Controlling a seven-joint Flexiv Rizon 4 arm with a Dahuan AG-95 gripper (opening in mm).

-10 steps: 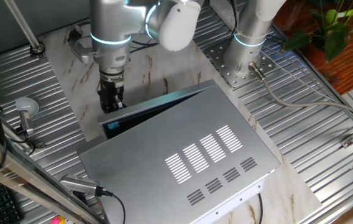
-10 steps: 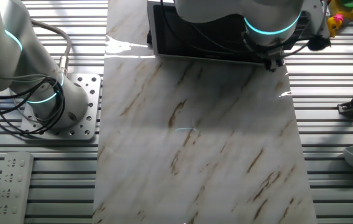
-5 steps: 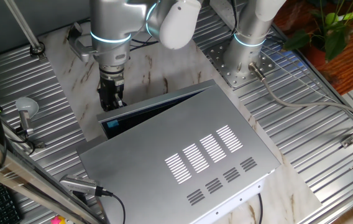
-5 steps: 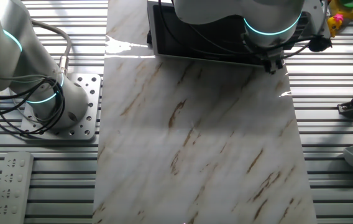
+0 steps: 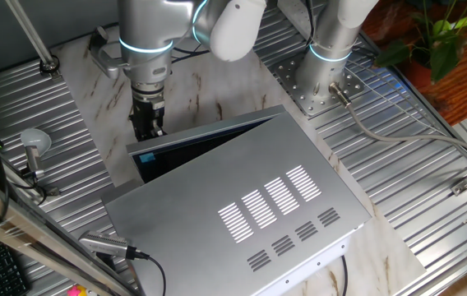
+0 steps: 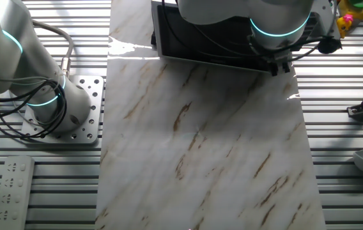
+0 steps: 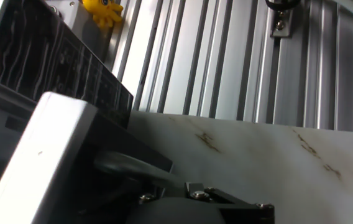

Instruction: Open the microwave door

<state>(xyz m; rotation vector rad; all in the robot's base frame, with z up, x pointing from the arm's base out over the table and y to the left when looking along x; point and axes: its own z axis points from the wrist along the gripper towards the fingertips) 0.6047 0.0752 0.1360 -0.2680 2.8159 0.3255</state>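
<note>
The microwave [image 5: 258, 197] is a large silver box with white vent slots on its top panel, seen in one fixed view. The microwave door [image 5: 205, 137] stands ajar, with a dark wedge-shaped gap and a small blue mark [image 5: 147, 159] at its free end. My gripper [image 5: 147, 131] points down at that free end, its black fingers close together on the door's edge. In the other fixed view the door [image 6: 200, 32] shows dark under the arm, with the gripper [image 6: 276, 64] at its right end. The hand view shows the door's silver edge [image 7: 46, 155] and a grey handle [image 7: 130, 167] running into the gripper.
A second arm's base [image 5: 324, 74] stands behind the microwave. A white ladle [image 5: 32, 144] lies at the left and a plant [image 5: 439, 33] stands at the back right. A marble board [image 6: 207, 140] lies in front of the door. A yellow toy [image 6: 351, 16] and a power strip lie at the sides.
The gripper has moved a little away from the box. The door's free end has gone with it, and the gap is wider.
</note>
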